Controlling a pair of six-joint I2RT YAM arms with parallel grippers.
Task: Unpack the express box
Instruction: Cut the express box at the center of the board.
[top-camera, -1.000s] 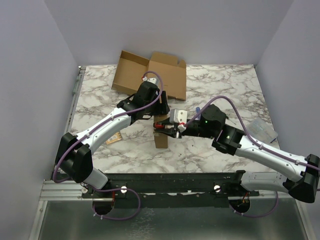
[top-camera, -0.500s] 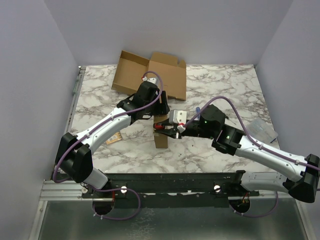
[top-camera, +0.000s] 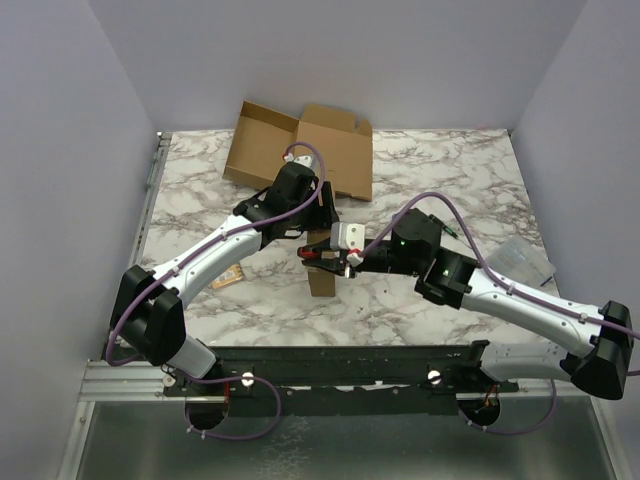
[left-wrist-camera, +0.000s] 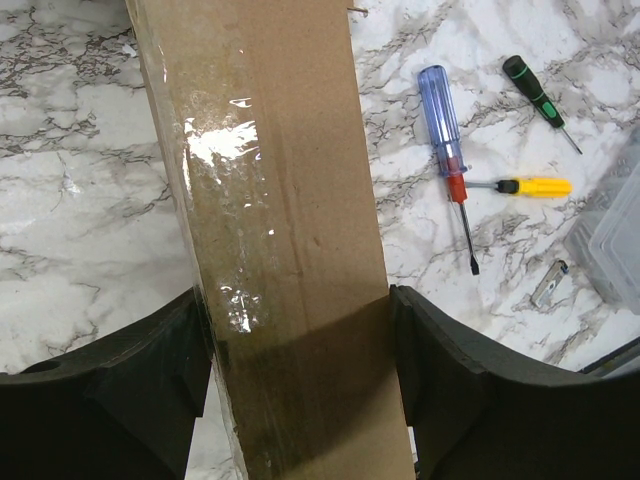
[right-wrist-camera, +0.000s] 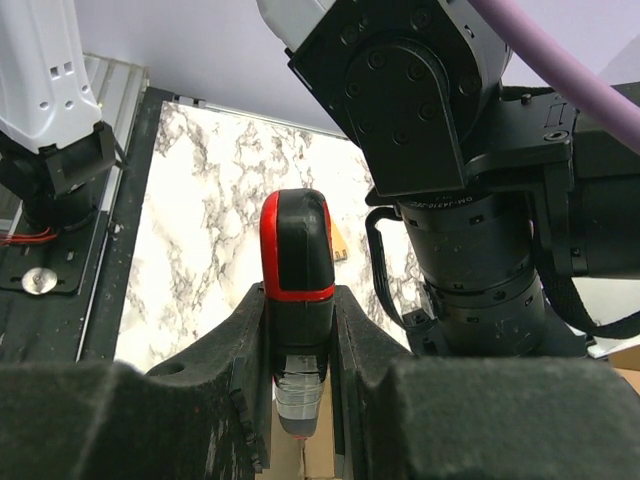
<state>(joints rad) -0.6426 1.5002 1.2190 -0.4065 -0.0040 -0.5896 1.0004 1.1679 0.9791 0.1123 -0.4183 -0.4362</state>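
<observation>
The express box (left-wrist-camera: 280, 200) is a long, narrow box of brown cardboard, closed, with a strip of clear shiny tape along its face. It is gripped on both long sides by the left gripper (left-wrist-camera: 300, 370), above the middle of the marble table (top-camera: 450, 160). A cutter (right-wrist-camera: 297, 260) with a red and black body, clamped in the right gripper (right-wrist-camera: 297, 310), points at the cardboard from very near.

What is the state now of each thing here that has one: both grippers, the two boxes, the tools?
taped box: sealed, tape intact where visible, clamped at its sides.
left gripper: shut on the taped box.
cutter: gripped, blade not visible.
right gripper: shut on the cutter.
flat carton: opened, flaps spread.
blue screwdriver: lying loose on the table.
</observation>
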